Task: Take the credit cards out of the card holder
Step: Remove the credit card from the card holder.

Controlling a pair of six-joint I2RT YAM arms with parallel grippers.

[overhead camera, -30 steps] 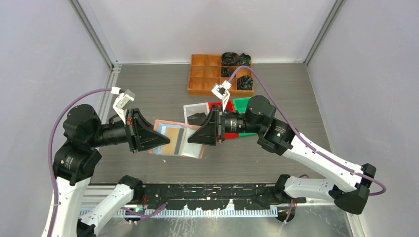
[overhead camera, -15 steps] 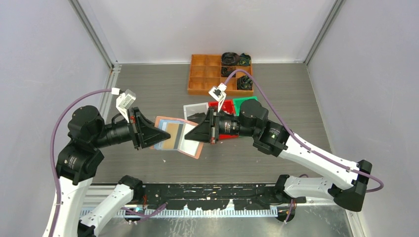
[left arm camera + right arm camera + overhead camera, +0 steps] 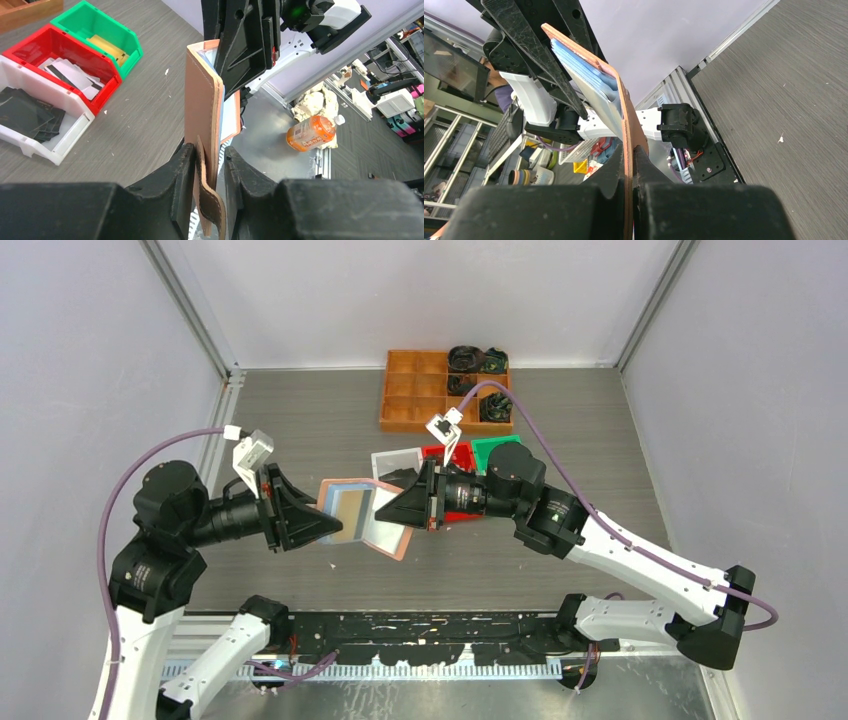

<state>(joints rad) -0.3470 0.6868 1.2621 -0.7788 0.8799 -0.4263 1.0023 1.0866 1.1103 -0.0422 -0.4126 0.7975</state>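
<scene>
Holding card holder [image 3: 388,536] aloft over mid-bench, between both arms, open and tilted. Left fingers [image 3: 184,165] narrow, closing on strap-side edge from 9 o'clock. Right fingers [image 3: 615,167] narrow, clamped on opposite flap from 3 o'clock. Gold credit card [image 3: 352,512] sits in pocket. Grey wood-grain bench [image 3: 300,420] below. White bin [image 3: 47,147] with dark cards [image 3: 25,112], red bin [image 3: 75,56] and green bin [image 3: 131,47] near at 1 o'clock. Orange tray [image 3: 415,390] at 12, by back wall. Bare bench at 10 o'clock.

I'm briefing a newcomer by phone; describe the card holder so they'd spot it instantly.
On the grey table, look where both arms meet. Between the left gripper and right gripper hangs the card holder: salmon-pink, folding, pale blue pockets, unlike the plastic bins behind.
</scene>
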